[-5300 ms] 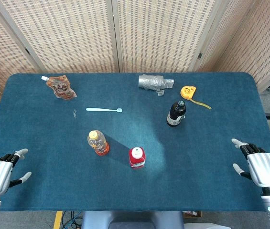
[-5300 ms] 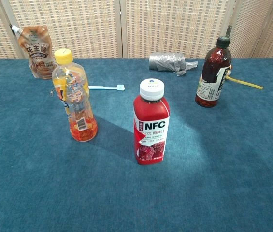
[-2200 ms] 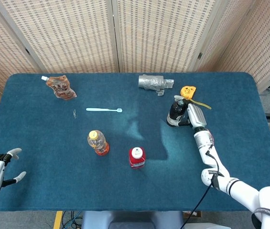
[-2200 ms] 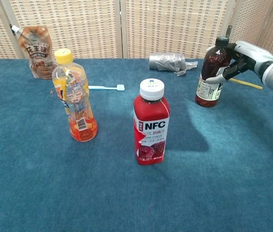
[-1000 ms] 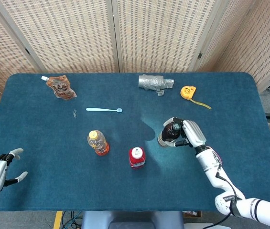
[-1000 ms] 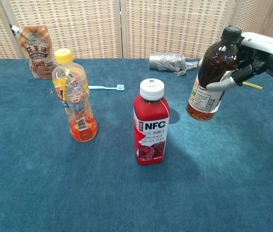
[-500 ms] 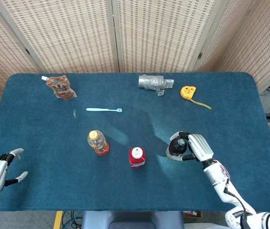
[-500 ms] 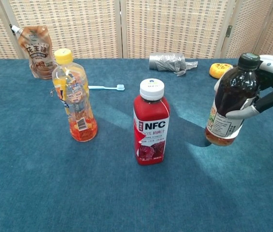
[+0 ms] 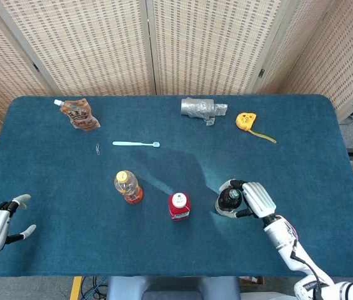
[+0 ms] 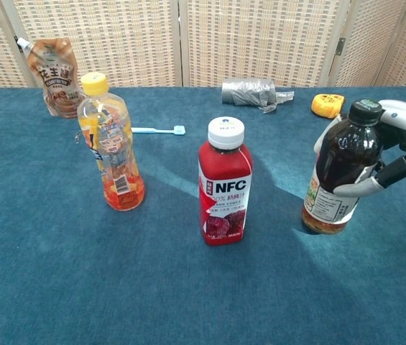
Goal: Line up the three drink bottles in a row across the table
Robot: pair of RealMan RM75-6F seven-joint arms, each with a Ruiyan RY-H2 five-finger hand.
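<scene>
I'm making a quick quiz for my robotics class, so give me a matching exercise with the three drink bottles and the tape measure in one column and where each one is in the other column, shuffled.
Things:
1. orange bottle
2. red NFC bottle
3. dark bottle
4. yellow tape measure

Places:
A. far side of the table, near the grey roll
B. held by the right hand
C. leftmost of the three bottles
D. middle of the three bottles

Pairs: 1-C, 2-D, 3-B, 4-A
</scene>
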